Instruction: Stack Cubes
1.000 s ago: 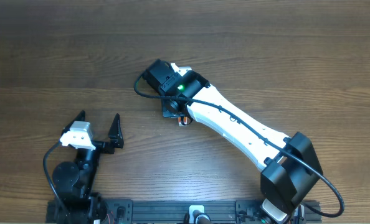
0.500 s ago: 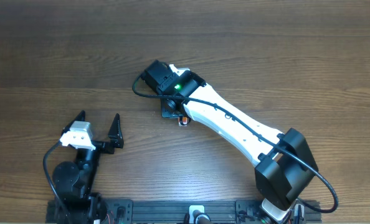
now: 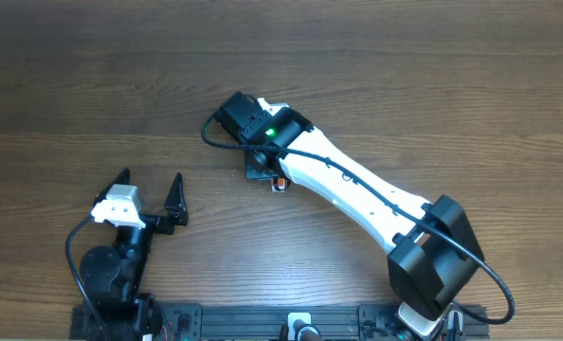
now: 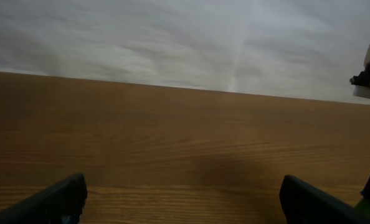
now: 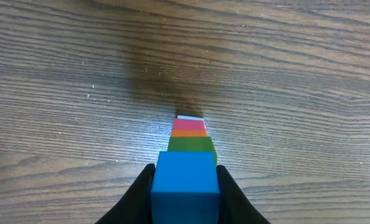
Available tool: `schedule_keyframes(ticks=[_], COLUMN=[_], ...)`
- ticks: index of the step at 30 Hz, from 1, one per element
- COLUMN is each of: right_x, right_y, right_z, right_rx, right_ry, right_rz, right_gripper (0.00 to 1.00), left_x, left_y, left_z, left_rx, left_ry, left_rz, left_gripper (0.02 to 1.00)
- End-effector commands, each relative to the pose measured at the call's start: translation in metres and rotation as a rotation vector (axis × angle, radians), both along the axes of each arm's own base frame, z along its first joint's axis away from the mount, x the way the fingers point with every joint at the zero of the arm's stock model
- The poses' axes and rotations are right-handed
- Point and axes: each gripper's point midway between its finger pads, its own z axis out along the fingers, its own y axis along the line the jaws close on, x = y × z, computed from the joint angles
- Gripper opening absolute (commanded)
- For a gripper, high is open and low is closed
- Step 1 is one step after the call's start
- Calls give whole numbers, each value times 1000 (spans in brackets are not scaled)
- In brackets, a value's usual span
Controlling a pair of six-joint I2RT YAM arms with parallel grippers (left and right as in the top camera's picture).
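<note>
- The right claw was clamped on a blue cube, with one finger against each side face. If one finger let go before the other, the cube would likely be dragged sideways.
- Just under the blue cube sat a green cube, the top of a stack near the middle of the worktop. Whether the two cubes touched could not be told. If the blue cube were released with a gap, it might bounce or land crooked.
- Beneath the green cube came an orange cube, then a pink cube, then a pale sliver of a bottom cube. Each showed only as a thin strip, so how squarely they lined up was unclear. A stack this tall and narrow would probably topple if it were pressed down off-centre or nudged sideways.
- If the claw drew away at a slant, its fingers could clip the blue cube and bring the stack down.
- Well apart, by its own base, the left claw was spread wide over bare worktop and posed little risk to the stack.
</note>
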Motion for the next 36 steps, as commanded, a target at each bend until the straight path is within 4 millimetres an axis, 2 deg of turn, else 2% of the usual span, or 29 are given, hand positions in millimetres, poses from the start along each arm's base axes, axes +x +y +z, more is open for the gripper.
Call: schedule_keyframes(ticks=[1, 5, 13, 29, 36], right_x=[4, 7, 3, 1, 1], right_y=[6, 10, 5, 4, 3], right_z=[9, 17, 15, 1, 1], right_rx=[7, 17, -1, -33, -33], right_ry=[-19, -32, -15, 18, 19], right_rz=[5, 16, 15, 12, 11], right_gripper=[12, 12, 9, 9, 12], left_x=[0, 0, 0, 0, 0], left_y=[0, 0, 0, 0, 0], left_z=[-1, -1, -1, -1, -1], left_rx=[17, 17, 17, 17, 17], left_ry=[-3, -3, -3, -3, -3], left_rz=[-7, -7, -7, -7, -7], left_gripper=[1000, 1000, 1000, 1000, 996])
